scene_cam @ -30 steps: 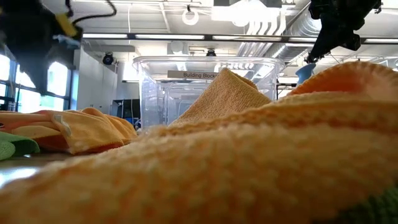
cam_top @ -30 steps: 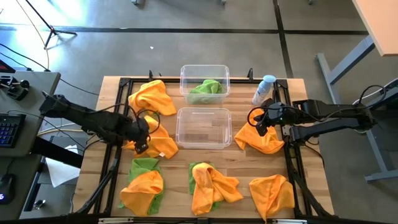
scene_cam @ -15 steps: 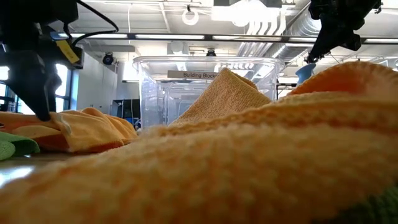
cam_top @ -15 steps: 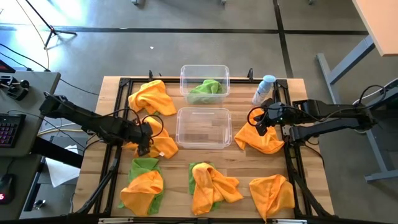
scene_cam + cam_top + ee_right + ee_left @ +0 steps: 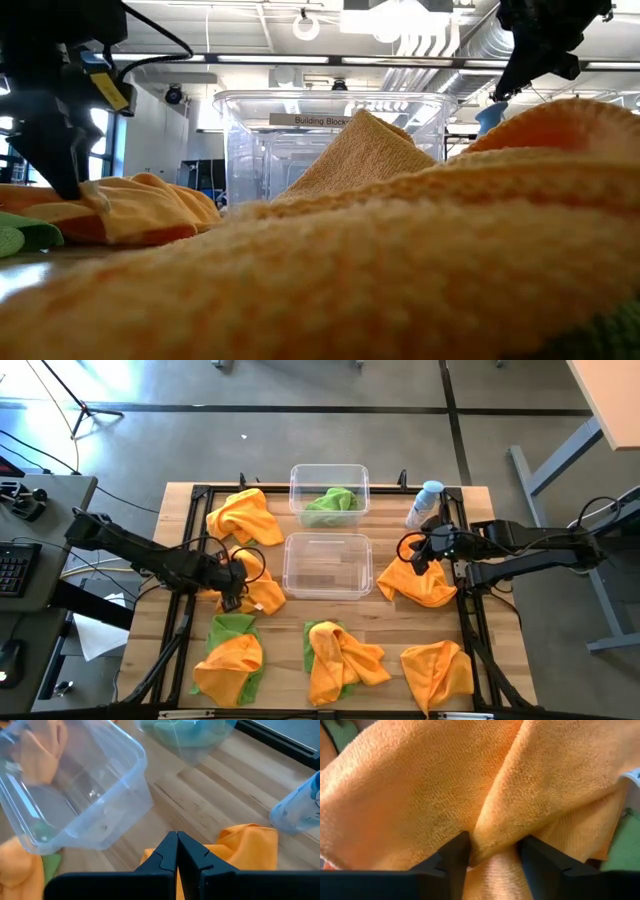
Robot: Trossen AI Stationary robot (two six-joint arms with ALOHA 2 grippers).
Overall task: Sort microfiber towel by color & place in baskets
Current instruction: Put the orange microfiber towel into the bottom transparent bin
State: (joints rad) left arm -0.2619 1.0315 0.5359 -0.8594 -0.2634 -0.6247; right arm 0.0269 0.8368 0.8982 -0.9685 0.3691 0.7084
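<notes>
Left hand [image 5: 233, 592] at left-centre of the high view, fingers pinched on a fold of an orange towel [image 5: 470, 795] on the counter [image 5: 385, 630], right hand [image 5: 177, 851] closed and empty above another orange towel [image 5: 418, 584] right of the empty basket [image 5: 326, 565].

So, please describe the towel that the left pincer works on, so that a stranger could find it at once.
Start at the empty basket in the middle of the table. The orange towel lies just off that basket's left side, below another orange one near the far edge. Only this one has the left pincer on it, with a fold of cloth between the fingers.
</notes>
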